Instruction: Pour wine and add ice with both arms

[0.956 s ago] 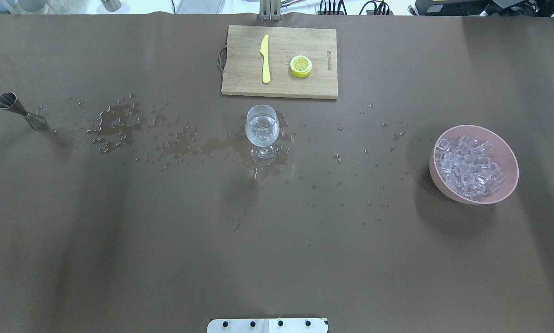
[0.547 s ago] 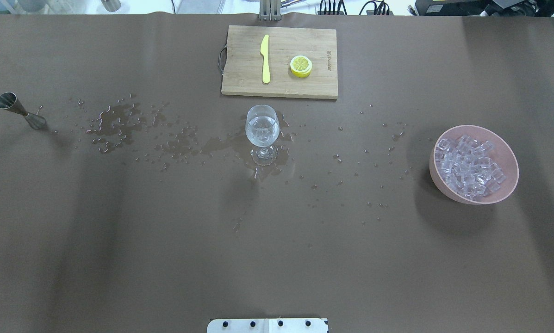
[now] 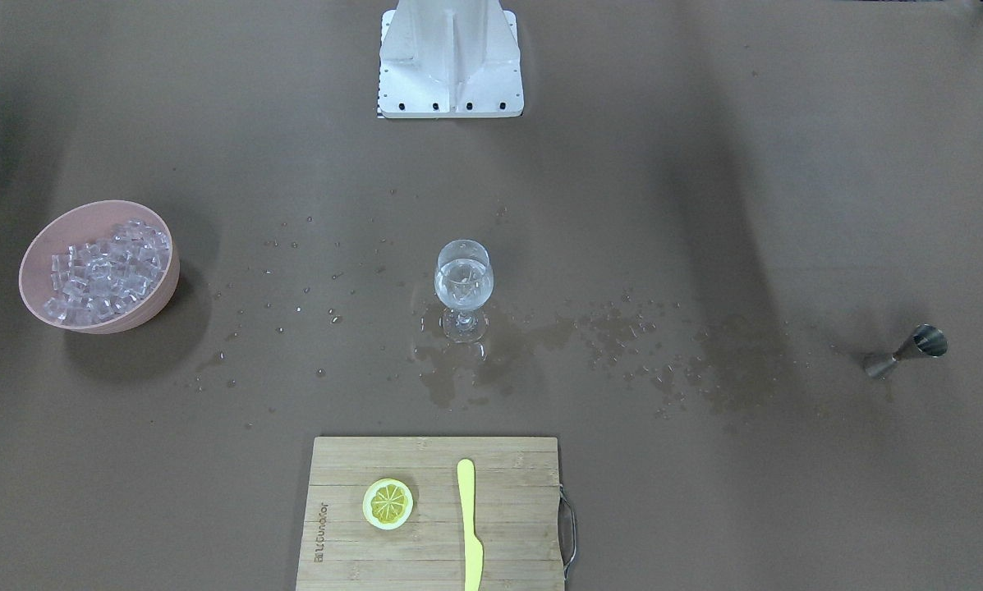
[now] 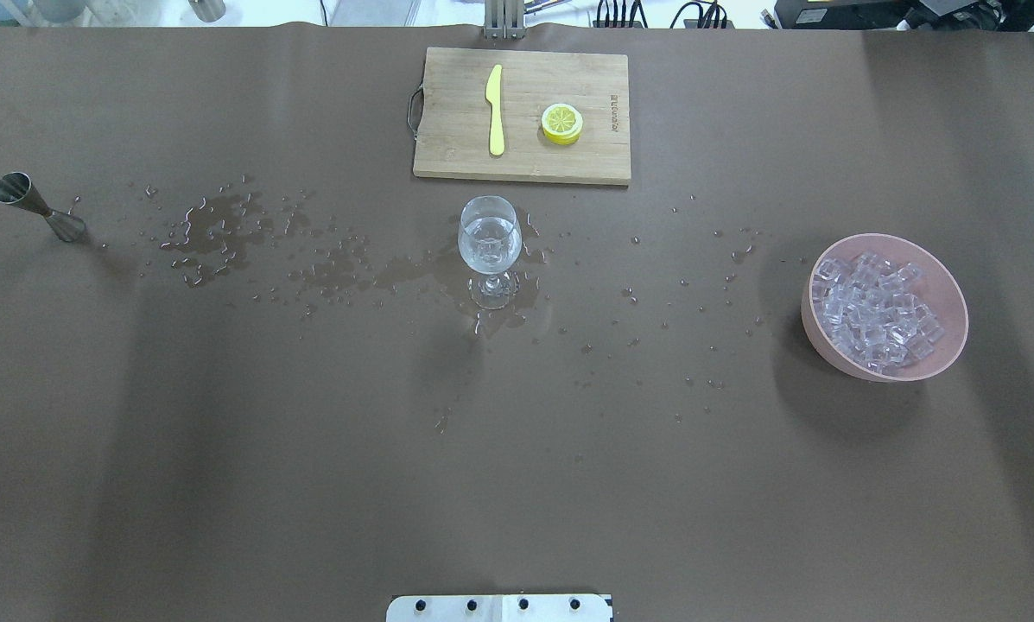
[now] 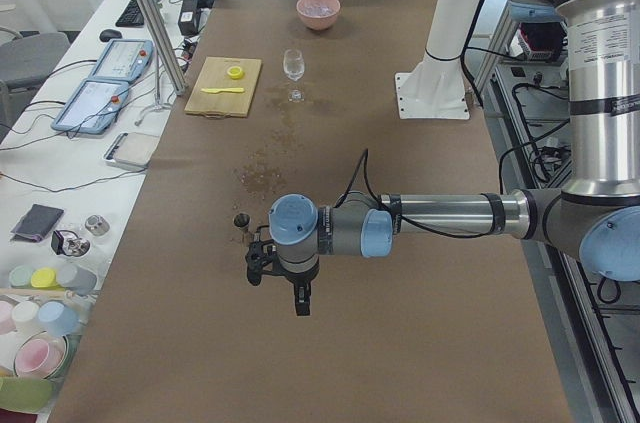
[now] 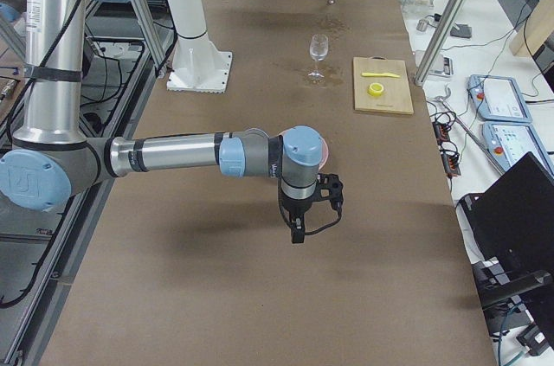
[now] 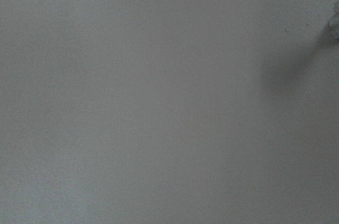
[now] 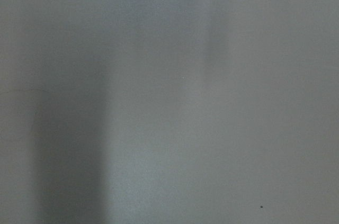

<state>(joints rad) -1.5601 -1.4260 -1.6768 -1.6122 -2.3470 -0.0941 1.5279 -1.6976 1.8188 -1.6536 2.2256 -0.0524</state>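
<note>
A stemmed wine glass [image 4: 489,246] stands at the table's middle with clear contents, in a patch of spilled drops; it also shows in the front view [image 3: 463,287]. The ice [image 4: 872,309] is piled in a pink bowl [image 4: 948,345] at the right, and shows at the left in the front view [image 3: 107,267]. A steel jigger [image 4: 40,209] stands at the far left. The left gripper [image 5: 301,300] hangs over bare table beside the jigger [image 5: 241,222]. The right gripper [image 6: 299,232] hangs over bare table near the bowl. I cannot tell whether either is open or shut.
A wooden cutting board [image 4: 447,155] at the table's far edge carries a yellow knife [image 4: 495,108] and a lemon slice [image 4: 561,122]. The white pedestal [image 3: 450,57] stands at the robot's side. Water drops [image 4: 223,233] are scattered across the middle. Both wrist views show brown table, the left one also the jigger's edge and a few drops at the right.
</note>
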